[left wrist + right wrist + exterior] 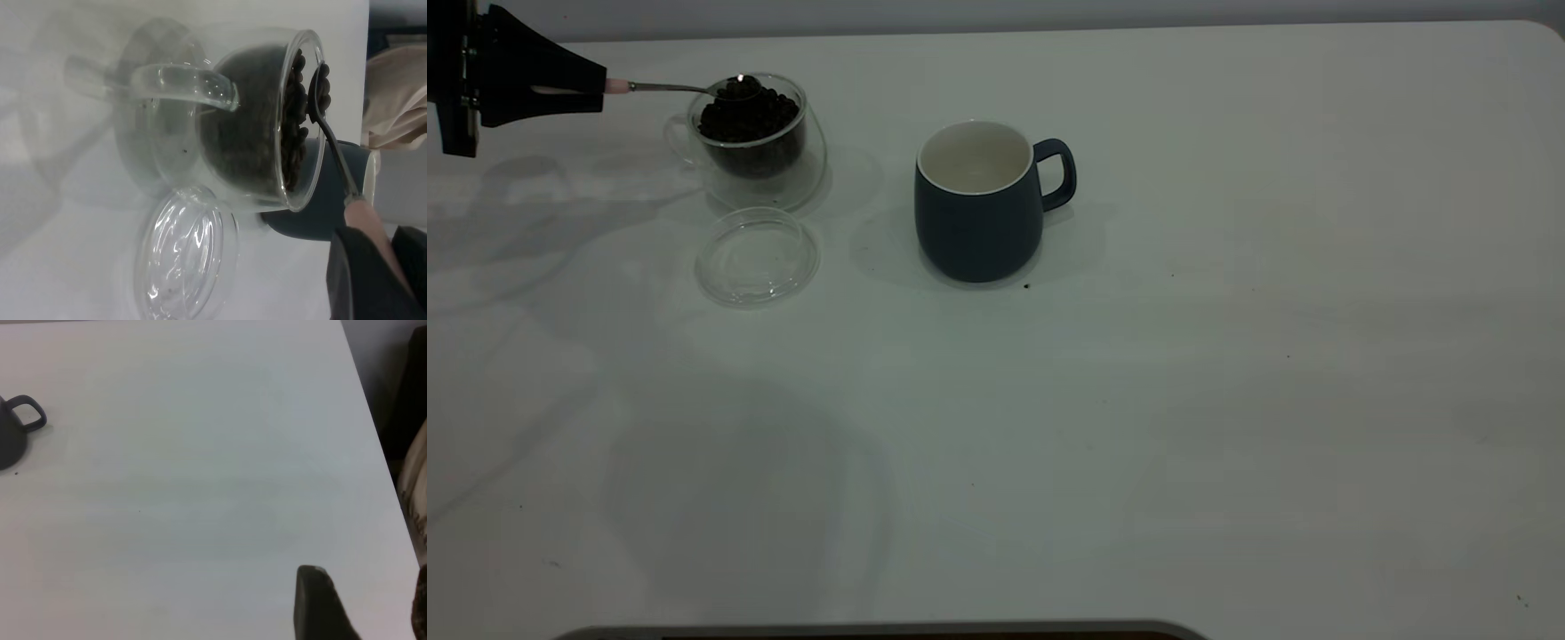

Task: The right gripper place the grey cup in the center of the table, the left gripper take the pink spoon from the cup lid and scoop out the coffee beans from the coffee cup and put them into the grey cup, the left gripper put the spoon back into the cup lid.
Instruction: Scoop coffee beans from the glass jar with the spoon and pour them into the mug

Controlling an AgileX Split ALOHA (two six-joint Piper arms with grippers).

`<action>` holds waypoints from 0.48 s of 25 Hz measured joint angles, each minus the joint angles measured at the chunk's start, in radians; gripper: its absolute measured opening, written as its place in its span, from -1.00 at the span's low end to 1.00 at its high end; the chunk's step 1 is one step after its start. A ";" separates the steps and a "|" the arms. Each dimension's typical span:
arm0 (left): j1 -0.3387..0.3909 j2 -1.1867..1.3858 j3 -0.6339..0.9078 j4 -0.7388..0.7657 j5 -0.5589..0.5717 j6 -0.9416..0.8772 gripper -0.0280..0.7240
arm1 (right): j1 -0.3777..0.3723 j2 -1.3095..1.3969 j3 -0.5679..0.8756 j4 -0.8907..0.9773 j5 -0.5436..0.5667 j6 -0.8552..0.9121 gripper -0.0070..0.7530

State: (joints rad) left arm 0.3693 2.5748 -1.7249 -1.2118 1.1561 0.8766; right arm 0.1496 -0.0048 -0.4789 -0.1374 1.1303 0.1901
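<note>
At the table's far left, my left gripper [591, 87] is shut on the pink spoon [616, 86] by its handle. The spoon's metal bowl carries a few beans and sits level with the rim of the coffee cup [783, 151], just over the heap of coffee beans [749, 123]. In the left wrist view the spoon [332, 148] crosses the coffee cup [220, 127] mouth, held by my left gripper [377, 270]. The cup lid [758, 256] lies bare in front of the cup. The grey cup [978, 213] stands upright near the table's middle, its inside white. My right gripper [370, 607] is open, far from it.
The white table [1227, 400] stretches wide to the right of the grey cup [10, 440] and towards the near edge. A small dark speck [1026, 286] lies by the grey cup's base. The lid [183, 257] shows beside the glass cup in the left wrist view.
</note>
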 joint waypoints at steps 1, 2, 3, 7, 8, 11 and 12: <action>0.000 0.000 0.000 0.000 0.000 -0.004 -0.59 | 0.000 0.000 0.000 0.000 0.000 0.000 0.00; 0.000 0.000 0.000 0.000 0.000 -0.007 -0.59 | 0.000 0.000 0.000 0.000 0.000 0.000 0.00; 0.000 0.000 0.000 0.000 0.000 -0.012 -0.59 | 0.000 0.000 0.000 0.000 0.000 0.000 0.00; 0.000 0.000 0.000 0.000 0.000 -0.029 -0.59 | 0.000 0.000 0.000 0.000 0.000 0.000 0.00; 0.000 0.000 0.000 0.000 0.000 -0.033 -0.59 | 0.000 0.000 0.000 0.000 0.000 0.000 0.00; 0.000 0.000 0.000 -0.001 0.000 -0.039 -0.59 | 0.000 0.000 0.000 0.000 0.000 0.000 0.00; 0.000 -0.001 0.000 0.000 0.000 -0.040 -0.59 | 0.000 0.000 0.000 0.000 0.000 0.000 0.00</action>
State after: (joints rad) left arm 0.3693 2.5735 -1.7249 -1.2116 1.1561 0.8365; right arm 0.1496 -0.0048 -0.4789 -0.1374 1.1303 0.1901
